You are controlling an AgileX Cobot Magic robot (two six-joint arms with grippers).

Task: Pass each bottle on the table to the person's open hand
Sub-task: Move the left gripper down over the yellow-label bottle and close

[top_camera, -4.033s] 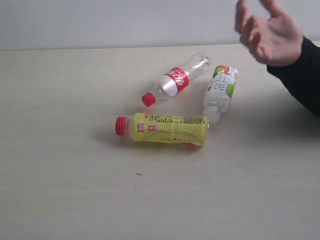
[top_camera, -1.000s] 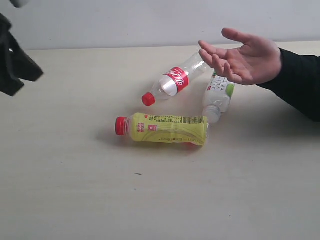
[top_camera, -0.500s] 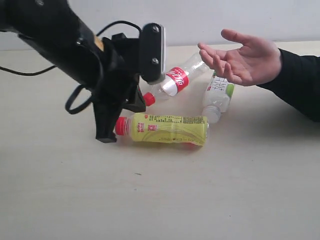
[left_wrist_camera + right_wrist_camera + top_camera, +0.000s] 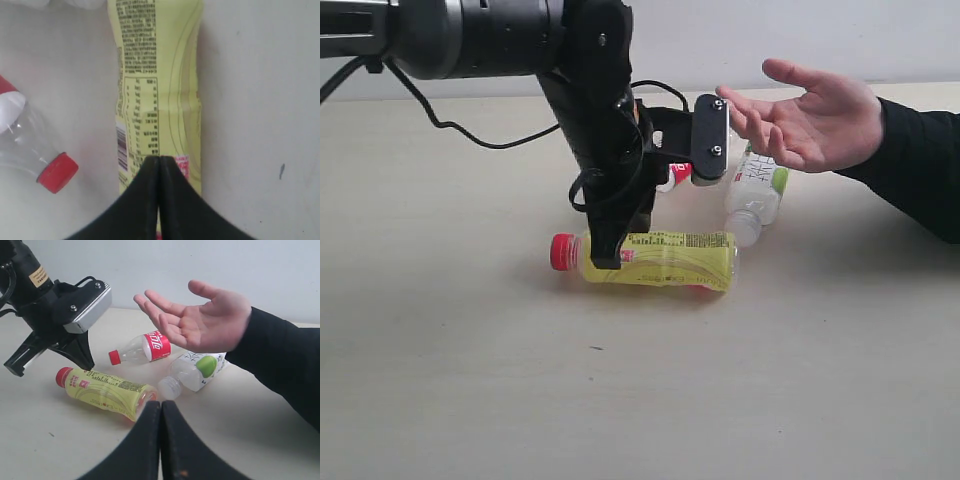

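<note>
Mid-tabletop, left of centre: my left gripper (image 4: pixel 605 262) hangs over the yellow bottle (image 4: pixel 665 258). Its fingers are pressed together with nothing between them. The tips sit over the label, just past the red cap (image 4: pixel 562 252). I cannot tell whether they touch.

The yellow bottle lies on its side, cap toward the left edge. It is yellow all along; I cannot read the fill level.

The clear bottle (image 4: pixel 142 347) lies on its side just beyond it, toward the far edge, with a red cap and label. The left arm hides most of it in the exterior view. Contents not readable.

The whitish bottle (image 4: pixel 757 195) lies on its side. Its neck is just beside the yellow bottle's base and its other end points to the far edge.

The person's open hand (image 4: pixel 815 115) is palm up above that far end. Its fingertips are near the left wrist's camera housing, and the black sleeve runs off toward the right edge.

My right gripper (image 4: pixel 161 405) is clenched on nothing and sits apart from the bottles. The table (image 4: pixel 470 380) is bare toward the near edge.
</note>
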